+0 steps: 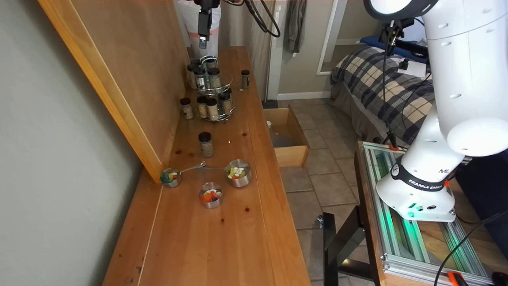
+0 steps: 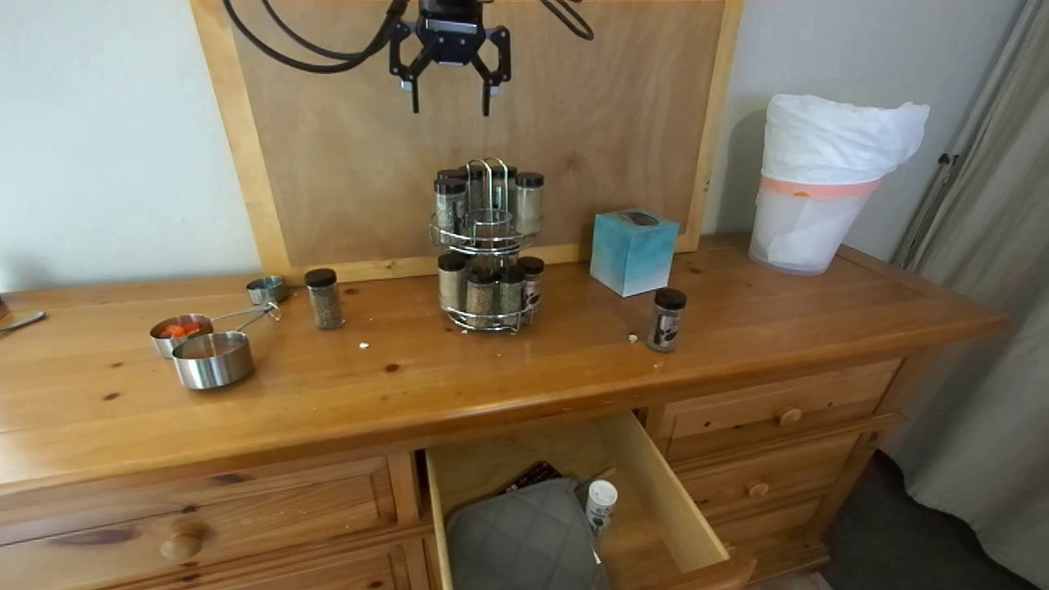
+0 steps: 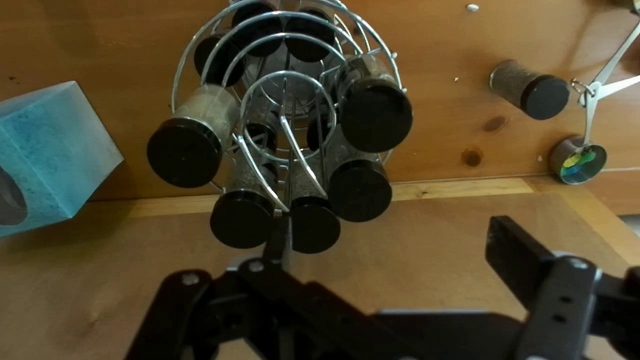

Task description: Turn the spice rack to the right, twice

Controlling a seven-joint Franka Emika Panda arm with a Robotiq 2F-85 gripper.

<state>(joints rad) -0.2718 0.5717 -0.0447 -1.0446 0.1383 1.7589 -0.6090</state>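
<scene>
The black two-fingered gripper (image 2: pixel 451 112) is spread wide, nothing held. Upright on the brown wooden dresser (image 2: pixel 524 373), the round, two-tier silver wire spice rack (image 2: pixel 485 246) is seen below it and slightly right in an exterior view; a rightward, downward approach is probably required.

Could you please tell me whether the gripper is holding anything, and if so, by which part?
Nothing is held: the open gripper hangs above the spice rack, its jaws apart with nothing between them.

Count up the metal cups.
3, in an exterior view: small cup beside the board, large cup nearest the front edge of the dresser, medium cup lower, between them. More may be out of sight.
</scene>
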